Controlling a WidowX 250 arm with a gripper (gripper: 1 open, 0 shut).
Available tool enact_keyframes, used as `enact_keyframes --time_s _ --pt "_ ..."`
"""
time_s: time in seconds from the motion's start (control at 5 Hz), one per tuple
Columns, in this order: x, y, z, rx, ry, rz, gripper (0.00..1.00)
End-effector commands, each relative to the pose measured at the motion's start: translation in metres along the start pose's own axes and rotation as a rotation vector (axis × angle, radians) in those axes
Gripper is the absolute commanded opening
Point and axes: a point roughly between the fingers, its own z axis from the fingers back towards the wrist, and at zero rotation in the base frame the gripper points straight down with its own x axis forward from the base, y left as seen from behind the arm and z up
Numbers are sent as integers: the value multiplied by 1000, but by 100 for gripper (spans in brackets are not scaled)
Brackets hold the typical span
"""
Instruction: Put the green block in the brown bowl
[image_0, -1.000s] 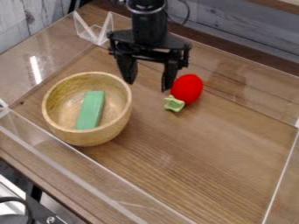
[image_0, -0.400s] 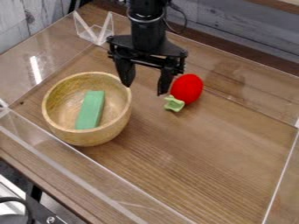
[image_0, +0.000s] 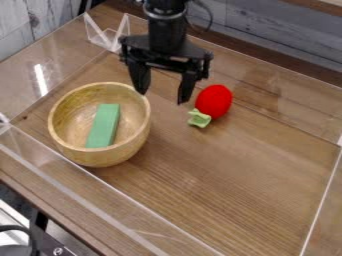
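The green block (image_0: 104, 125) lies flat inside the brown bowl (image_0: 67, 141), a round light wooden bowl at the left of the table. My gripper (image_0: 163, 92) hangs above the table just right of and behind the bowl. Its black fingers (image_0: 139, 83) are spread wide and point down with nothing between them. It touches neither the bowl nor the block.
A red round object (image_0: 213, 98) sits right of the gripper, with a tiny pale-green piece (image_0: 199, 119) in front of it. Clear acrylic walls (image_0: 174, 232) ring the wooden table. A clear stand (image_0: 99, 35) is at the back left.
The gripper has risen slightly and drifted a little left and back, staying open. The block and bowl have not moved.
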Motion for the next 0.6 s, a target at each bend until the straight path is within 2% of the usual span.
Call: enact_keyframes --time_s 0.0,0.2,0.4 --pt "15 8 29 -5 -79 6 100" --pt "24 11 25 -6 -80 11 100" --pt "27 12 18 -7 -62 18 100"
